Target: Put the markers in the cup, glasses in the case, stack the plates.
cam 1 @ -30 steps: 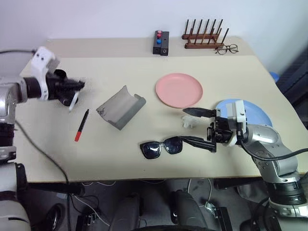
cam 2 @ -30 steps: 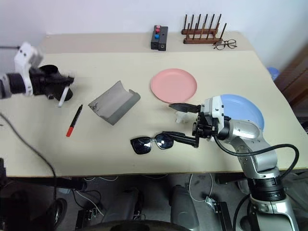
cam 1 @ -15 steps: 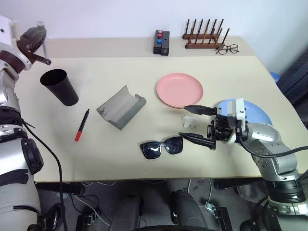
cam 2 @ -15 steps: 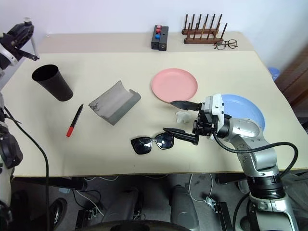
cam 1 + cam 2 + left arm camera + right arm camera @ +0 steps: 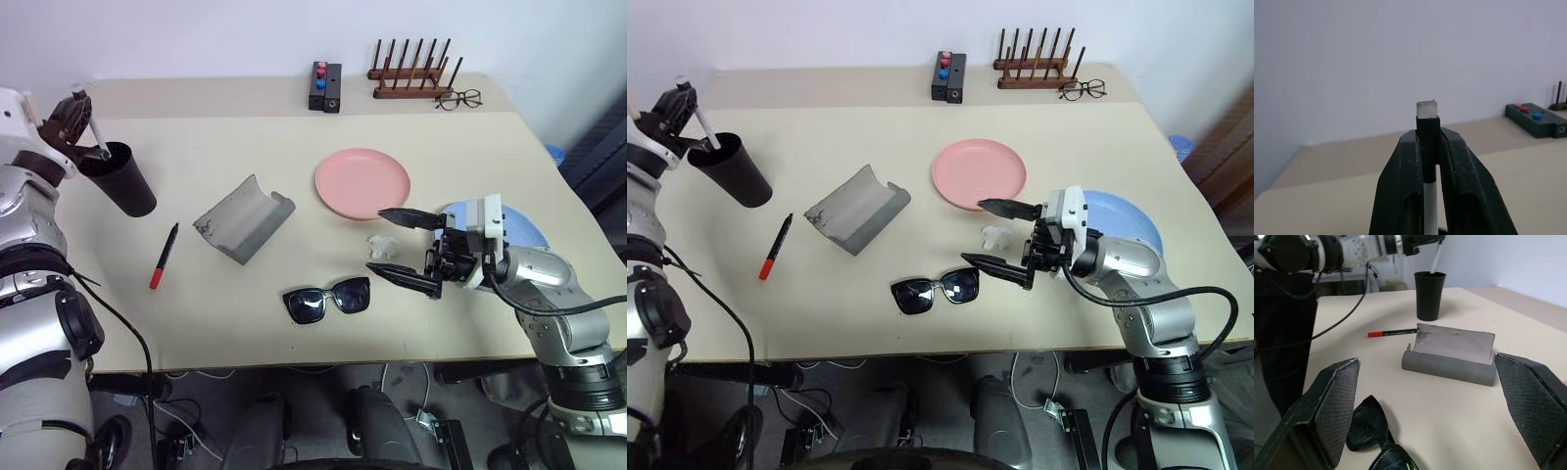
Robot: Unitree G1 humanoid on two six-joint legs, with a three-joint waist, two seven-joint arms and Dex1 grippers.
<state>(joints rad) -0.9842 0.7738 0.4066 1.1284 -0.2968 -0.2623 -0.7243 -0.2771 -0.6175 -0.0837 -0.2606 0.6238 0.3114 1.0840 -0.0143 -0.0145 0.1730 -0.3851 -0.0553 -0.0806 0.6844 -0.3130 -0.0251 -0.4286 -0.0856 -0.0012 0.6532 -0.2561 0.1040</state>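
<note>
Left gripper (image 5: 1428,147) clamped on white marker (image 5: 705,130), axis steep, lower tip at cup (image 5: 733,168) rim; right gripper (image 5: 1001,235) open, idle.

White marker (image 5: 705,130) angled into upright black cup (image 5: 733,169); sunglasses (image 5: 935,291) near edge.

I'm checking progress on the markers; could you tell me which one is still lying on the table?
The black marker with the red end, between the cup and the case. The white one is in the left gripper.
</note>
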